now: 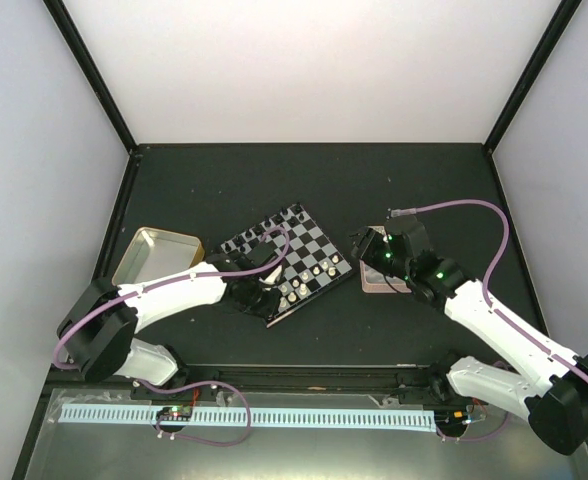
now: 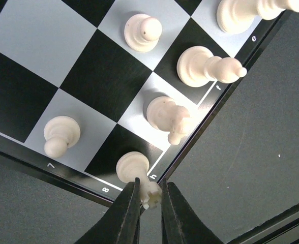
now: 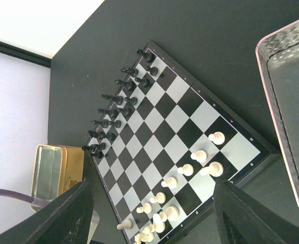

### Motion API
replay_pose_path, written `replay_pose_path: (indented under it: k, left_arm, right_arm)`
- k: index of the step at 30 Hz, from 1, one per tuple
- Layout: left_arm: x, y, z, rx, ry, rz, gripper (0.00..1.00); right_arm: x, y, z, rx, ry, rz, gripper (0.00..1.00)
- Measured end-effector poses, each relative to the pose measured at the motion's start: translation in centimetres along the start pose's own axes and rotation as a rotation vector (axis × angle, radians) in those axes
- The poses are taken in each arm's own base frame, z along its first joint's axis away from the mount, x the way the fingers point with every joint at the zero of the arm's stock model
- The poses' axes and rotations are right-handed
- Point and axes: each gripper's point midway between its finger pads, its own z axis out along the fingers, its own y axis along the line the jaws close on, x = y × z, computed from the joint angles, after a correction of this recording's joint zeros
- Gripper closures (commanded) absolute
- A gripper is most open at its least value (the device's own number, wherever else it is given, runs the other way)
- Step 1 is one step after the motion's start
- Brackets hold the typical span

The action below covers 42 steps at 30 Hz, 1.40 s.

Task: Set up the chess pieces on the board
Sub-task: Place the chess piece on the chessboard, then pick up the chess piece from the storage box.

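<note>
A dark table (image 1: 304,180) is sitting between pale walls, with the board (image 1: 312,236) lying skewed at its middle. The black chess pieces (image 3: 114,109) are standing in two rows along one edge of the board. The cream-white chess pieces (image 3: 190,170) are standing loosely over the squares by the opposite edge. The left gripper (image 2: 149,195) is hanging over the board's near corner. Its jaws are pinching the top of a cream-white piece (image 2: 131,166) whose base is over the corner square. The right gripper (image 3: 152,187) is hovering just off the board's right side, near the pink tray (image 3: 265,86). Its fingers are spread wide with nothing between them. A metal tin (image 1: 154,255) is lying off the board's left side.
</note>
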Motion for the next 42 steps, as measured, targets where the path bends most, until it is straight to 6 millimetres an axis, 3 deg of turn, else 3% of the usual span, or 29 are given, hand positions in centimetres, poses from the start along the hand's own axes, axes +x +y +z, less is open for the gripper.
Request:
replay_pose_path:
  k: [5, 15, 19, 22, 28, 34, 36, 42]
  left_arm:
    - [0.0, 0.0, 0.0, 0.000, 0.001, 0.000, 0.74]
    - [-0.1, 0.1, -0.3, 0.002, -0.008, -0.003, 0.63]
    - [-0.4, -0.1, -1.6, 0.009, -0.049, 0.004, 0.58]
    - [-1.4, -0.6, -3.9, 0.030, -0.131, 0.014, 0.57]
    - [-4.3, -1.5, -10.1, 0.089, -0.405, 0.022, 0.52]
    - [-6.5, -1.6, -16.1, 0.155, -0.715, 0.011, 0.45]
    - [-6.5, -1.4, -17.3, 0.176, -0.786, 0.005, 0.44]
    - [-6.9, -1.4, -18.4, 0.202, -0.860, -0.010, 0.44]
  right_arm:
    - [0.0, 0.0, 0.0, 0.000, 0.000, 0.000, 0.34]
    - [0.0, -0.1, 0.0, 0.005, 0.000, -0.001, 0.34]
    - [-0.3, -0.7, -0.2, 0.027, -0.012, -0.025, 0.34]
    - [-1.4, -1.8, -0.4, 0.064, -0.040, -0.047, 0.36]
    - [-4.3, -7.0, 0.3, 0.234, -0.081, -0.067, 0.49]
    - [-4.3, -13.1, 3.0, 0.467, -0.008, -0.127, 0.62]
    - [-4.3, -15.2, 4.1, 0.551, 0.024, -0.149, 0.62]
    - [-5.7, -18.7, 6.5, 0.668, 0.084, -0.161, 0.62]
